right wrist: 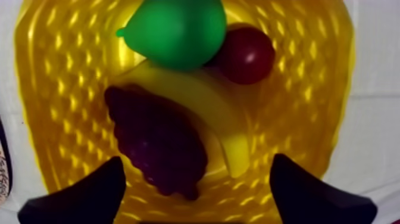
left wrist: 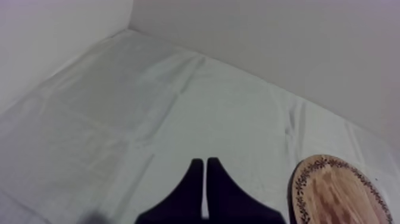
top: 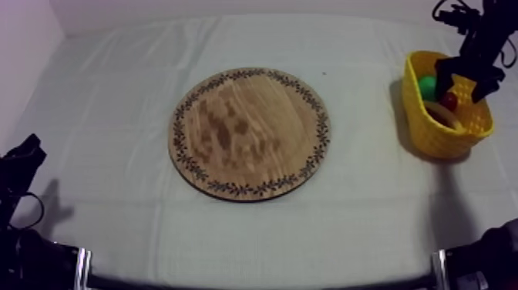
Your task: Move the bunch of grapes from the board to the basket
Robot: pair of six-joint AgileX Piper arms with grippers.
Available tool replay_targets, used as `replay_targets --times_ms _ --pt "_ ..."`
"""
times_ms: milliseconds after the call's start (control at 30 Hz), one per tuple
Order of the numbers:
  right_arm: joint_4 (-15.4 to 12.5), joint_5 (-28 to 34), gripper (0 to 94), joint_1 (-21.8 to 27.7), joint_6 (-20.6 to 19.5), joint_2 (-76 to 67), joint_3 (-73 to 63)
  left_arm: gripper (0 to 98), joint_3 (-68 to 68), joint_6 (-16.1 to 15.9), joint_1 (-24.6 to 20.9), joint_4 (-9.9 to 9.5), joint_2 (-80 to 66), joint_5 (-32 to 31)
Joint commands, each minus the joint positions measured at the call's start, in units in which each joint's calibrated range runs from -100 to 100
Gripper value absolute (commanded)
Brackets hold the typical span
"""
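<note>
Far left: left gripper [left wrist: 205, 162] low over bare cloth, fingers pressed together in a narrow wedge, holding nothing. Centre: wooden board [top: 250, 133] bare, no fruit on it. Right: yellow basket [top: 441, 133], with right gripper [top: 461, 83] hanging over it, fingers spread wide and nothing between them. The bunch of grapes [right wrist: 158, 140] lies inside the basket directly beneath that gripper, against the banana [right wrist: 205, 101]; pear [right wrist: 175, 27] and small red fruit [right wrist: 247, 53] beyond. Grapes' long axis slants toward one finger. Judged: placing done; the right arm, the nearer one, needs only a straight lift clear of the rim
</note>
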Motion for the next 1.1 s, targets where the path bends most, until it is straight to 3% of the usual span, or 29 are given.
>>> replay_targets --times_ms 0,167,467,1067 --pt "0.10 -0.10 73.0 -0.04 -0.01 -0.36 0.03 0.0 0.04 0.00 -0.01 0.01 0.03 0.03" --pt "-0.20 -0.94 66.9 0.33 0.00 -2.61 -0.20 0.0 0.04 0.00 -0.01 0.01 0.03 0.03" --pt "-0.40 -4.99 46.6 1.23 -1.07 -11.34 0.14 0.0 0.04 0.00 -0.01 0.01 0.03 0.03" --pt "1.38 -14.70 25.1 0.45 -3.38 -34.95 12.41 0.0 0.04 0.00 -0.01 0.01 0.03 0.03"
